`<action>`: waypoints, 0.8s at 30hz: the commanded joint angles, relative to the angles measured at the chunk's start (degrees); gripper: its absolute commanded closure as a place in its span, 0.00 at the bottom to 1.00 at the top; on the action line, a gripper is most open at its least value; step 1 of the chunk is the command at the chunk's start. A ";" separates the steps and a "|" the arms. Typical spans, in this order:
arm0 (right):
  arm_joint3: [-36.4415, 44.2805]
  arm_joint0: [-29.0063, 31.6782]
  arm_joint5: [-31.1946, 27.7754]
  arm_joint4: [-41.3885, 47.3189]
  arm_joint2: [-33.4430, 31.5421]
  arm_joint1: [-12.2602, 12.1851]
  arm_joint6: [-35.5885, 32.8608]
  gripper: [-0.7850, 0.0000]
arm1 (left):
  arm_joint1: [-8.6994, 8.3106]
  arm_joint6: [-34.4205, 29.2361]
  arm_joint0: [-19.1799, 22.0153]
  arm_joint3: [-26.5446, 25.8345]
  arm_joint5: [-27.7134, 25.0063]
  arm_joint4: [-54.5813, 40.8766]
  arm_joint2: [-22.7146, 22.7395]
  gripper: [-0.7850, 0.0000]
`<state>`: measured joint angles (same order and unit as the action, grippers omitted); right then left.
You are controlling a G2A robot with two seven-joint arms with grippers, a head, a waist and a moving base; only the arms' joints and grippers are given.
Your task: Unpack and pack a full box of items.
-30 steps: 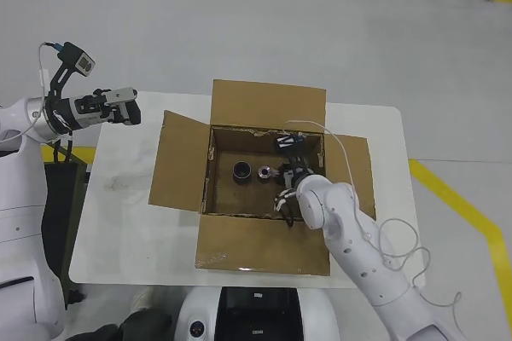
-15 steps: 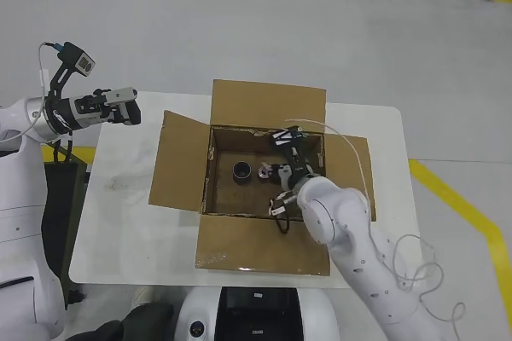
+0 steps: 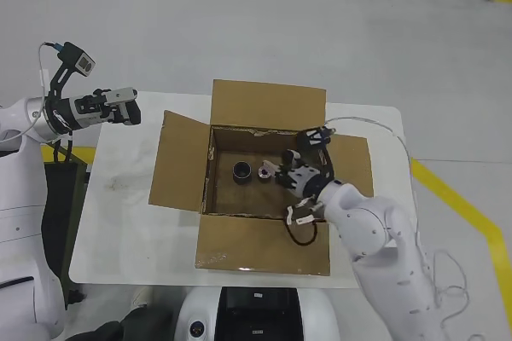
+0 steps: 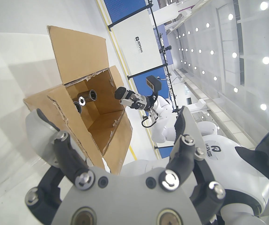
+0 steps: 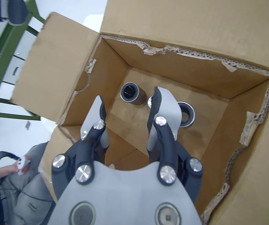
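An open cardboard box (image 3: 264, 247) stands in the middle of the white table. On its floor lie a dark cylinder (image 3: 241, 173) (image 5: 133, 94), a small silver piece (image 3: 265, 173) (image 5: 149, 101) and a ringed cylinder (image 5: 186, 117). My right gripper (image 5: 128, 105) (image 3: 287, 165) hangs open above the box's right half with nothing between its fingers; one finger (image 5: 164, 108) hides part of the silver piece. My left gripper (image 4: 111, 120) (image 3: 126, 107) is open and empty over the table's far left corner, well away from the box (image 4: 94, 118).
All box flaps (image 3: 177, 162) lie spread outward over the table (image 3: 119, 222). A green metal frame (image 5: 10, 47) stands beyond the table's left side. Bare tabletop lies left of the box.
My right arm has drawn up and to the right, out of the box's middle, with its gripper still empty. The left arm has stayed put.
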<state>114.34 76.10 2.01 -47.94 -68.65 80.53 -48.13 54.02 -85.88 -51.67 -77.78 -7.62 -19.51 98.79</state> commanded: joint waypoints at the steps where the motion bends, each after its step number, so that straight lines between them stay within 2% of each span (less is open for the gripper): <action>1: 0.54 1.28 -2.13 3.17 -2.50 -0.35 0.39 0.20 | 0.00 0.00 0.00 0.00 0.00 0.00 0.00 0.00; 3: 1.56 2.61 -3.21 3.99 -4.32 -0.71 0.51 0.02 | 0.00 0.00 0.00 0.00 0.00 0.00 0.00 0.00; 4: 1.98 3.30 -3.70 5.03 -5.28 -0.85 0.77 0.00 | 0.00 0.00 0.00 0.00 0.00 0.00 0.00 0.00; 16: 5.46 11.33 -8.81 16.30 -17.44 -2.54 3.39 0.00 | 0.00 0.00 0.00 0.00 0.00 0.00 0.00 0.00; 24: 4.93 14.70 -9.71 20.34 -25.03 -3.61 3.51 0.00 | 0.00 0.00 0.00 0.00 0.00 0.00 0.00 0.00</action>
<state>119.50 90.50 -7.55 -28.26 -92.76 77.03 -44.82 54.02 -85.88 -51.67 -77.78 -7.62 -19.51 98.79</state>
